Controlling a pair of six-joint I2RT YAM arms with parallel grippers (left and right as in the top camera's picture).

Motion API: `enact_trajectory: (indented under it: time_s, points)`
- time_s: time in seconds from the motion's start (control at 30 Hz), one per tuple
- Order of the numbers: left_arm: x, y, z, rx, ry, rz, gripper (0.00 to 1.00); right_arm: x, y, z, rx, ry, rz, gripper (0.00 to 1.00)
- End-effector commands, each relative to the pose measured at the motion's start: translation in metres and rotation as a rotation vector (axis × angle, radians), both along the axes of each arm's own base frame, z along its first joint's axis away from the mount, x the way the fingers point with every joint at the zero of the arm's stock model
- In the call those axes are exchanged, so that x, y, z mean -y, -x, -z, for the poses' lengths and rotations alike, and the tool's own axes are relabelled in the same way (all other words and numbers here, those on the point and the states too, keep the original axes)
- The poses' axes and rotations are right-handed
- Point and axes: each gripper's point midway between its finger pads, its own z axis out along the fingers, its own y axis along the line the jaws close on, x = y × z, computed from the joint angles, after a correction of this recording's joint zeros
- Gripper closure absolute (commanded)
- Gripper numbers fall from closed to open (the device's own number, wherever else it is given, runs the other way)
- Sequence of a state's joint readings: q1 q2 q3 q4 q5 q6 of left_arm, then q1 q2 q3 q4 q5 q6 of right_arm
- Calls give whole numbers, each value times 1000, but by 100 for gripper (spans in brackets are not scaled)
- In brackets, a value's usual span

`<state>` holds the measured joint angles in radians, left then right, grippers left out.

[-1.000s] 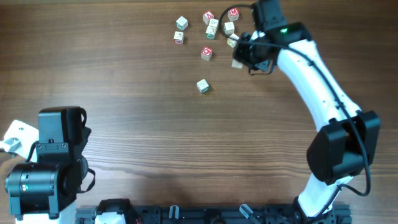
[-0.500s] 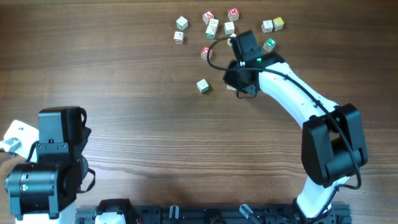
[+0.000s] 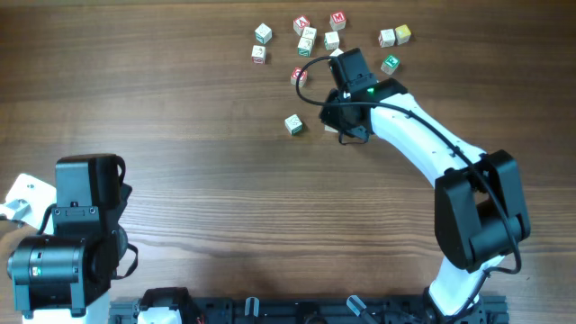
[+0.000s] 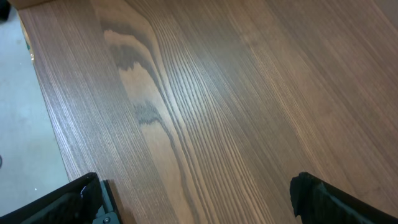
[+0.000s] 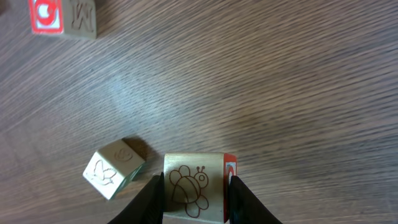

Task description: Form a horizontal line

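My left gripper point(image 4: 199, 208) sat parked over bare table point(image 4: 205, 93), jaws spread wide and holding nothing. Further right, a lone green-sided cube point(image 3: 293, 124) lay by itself, nearer me than the loose cubes point(image 3: 307, 38) scattered at the far edge. Just beside it, not touching, the right gripper point(image 5: 195, 202) pinched a bee-marked cube point(image 5: 191, 182) with a red side, low over the wood. Whether it had touched down I could not tell. No horizontal line existed yet, so I judged I was placing its second piece. Next I needed to ease the bee-marked cube leftward until its edge met the lone cube squarely, then let go.
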<state>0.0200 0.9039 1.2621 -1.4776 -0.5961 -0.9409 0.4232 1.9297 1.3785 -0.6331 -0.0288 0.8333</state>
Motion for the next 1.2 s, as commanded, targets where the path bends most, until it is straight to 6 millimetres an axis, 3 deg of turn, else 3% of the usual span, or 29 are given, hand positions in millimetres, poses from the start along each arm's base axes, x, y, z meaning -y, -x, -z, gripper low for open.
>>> enact_trajectory:
  time_s: [0.0, 0.43, 0.8, 0.93, 1.17]
  points:
    - [-1, 1, 1, 3, 5, -16, 0, -5, 1, 0, 13, 7, -34, 70]
    - [-1, 1, 1, 3, 6, -16, 0, -10, -8, -3, 83, 31, -152, 66]
    - [-1, 1, 1, 3, 5, -16, 0, -20, -6, 27, 145, -57, -140, 66]
    - [-1, 1, 1, 3, 5, -16, 0, -31, -5, 28, 168, -120, -170, 62]
    - [-1, 1, 1, 3, 5, -16, 0, -32, -6, 27, 174, -123, -179, 60]
